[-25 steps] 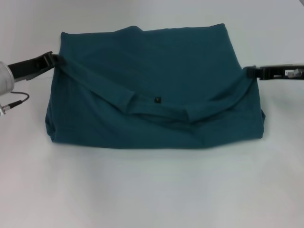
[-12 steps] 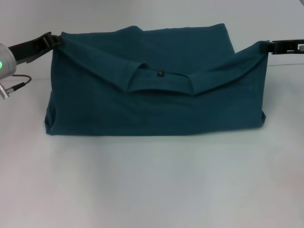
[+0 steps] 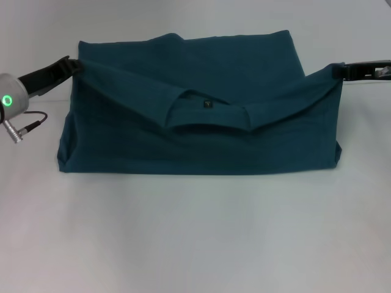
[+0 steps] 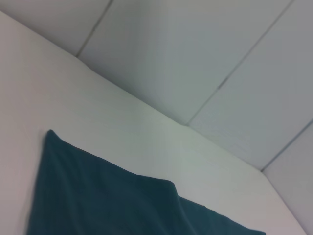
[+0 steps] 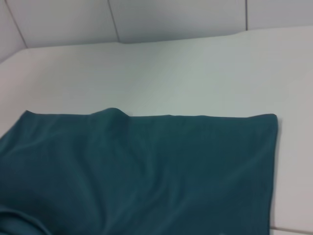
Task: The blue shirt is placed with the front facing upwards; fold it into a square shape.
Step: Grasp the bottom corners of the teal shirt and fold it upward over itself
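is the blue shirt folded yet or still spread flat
Partly folded, not yet square. The dark teal-blue cotton T-shirt has its collar edge doubled over the lower part, and the left gripper and right gripper hold its corners raised.

I've got open table (image 3: 195, 238) all along the near side of the shirt (image 3: 201, 140), and clear strips past both its ends. The shirt itself fills the middle, its upper layer lifted and stretched between my left gripper (image 3: 72, 63) and right gripper (image 3: 335, 70), so crossing over the centre is blocked. Behind it, bare table runs to the wall (image 5: 171, 19).
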You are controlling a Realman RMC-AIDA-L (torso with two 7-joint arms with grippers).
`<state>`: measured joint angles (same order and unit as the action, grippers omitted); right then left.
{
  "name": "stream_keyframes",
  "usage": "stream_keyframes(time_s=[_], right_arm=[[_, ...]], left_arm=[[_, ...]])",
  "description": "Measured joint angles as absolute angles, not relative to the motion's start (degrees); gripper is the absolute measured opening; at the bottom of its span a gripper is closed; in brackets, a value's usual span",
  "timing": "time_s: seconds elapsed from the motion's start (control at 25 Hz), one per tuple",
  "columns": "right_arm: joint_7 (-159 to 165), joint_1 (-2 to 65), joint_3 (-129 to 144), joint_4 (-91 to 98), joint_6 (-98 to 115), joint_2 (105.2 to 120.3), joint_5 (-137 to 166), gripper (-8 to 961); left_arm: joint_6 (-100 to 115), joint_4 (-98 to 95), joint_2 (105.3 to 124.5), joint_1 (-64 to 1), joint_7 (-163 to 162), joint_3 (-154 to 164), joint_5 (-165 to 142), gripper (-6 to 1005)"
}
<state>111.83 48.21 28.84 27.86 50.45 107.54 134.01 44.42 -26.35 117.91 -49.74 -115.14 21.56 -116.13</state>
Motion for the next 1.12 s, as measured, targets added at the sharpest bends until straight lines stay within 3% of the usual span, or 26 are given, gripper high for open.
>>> stream_keyframes(time_s=[1.12], right_arm=[[107.4,49.6,29.0,21.2,41.3,108.98,133.9,35]], left_arm=[[39.5,-21.8,119.03,-49.0,-107.5,21.6,-109.9,27]])
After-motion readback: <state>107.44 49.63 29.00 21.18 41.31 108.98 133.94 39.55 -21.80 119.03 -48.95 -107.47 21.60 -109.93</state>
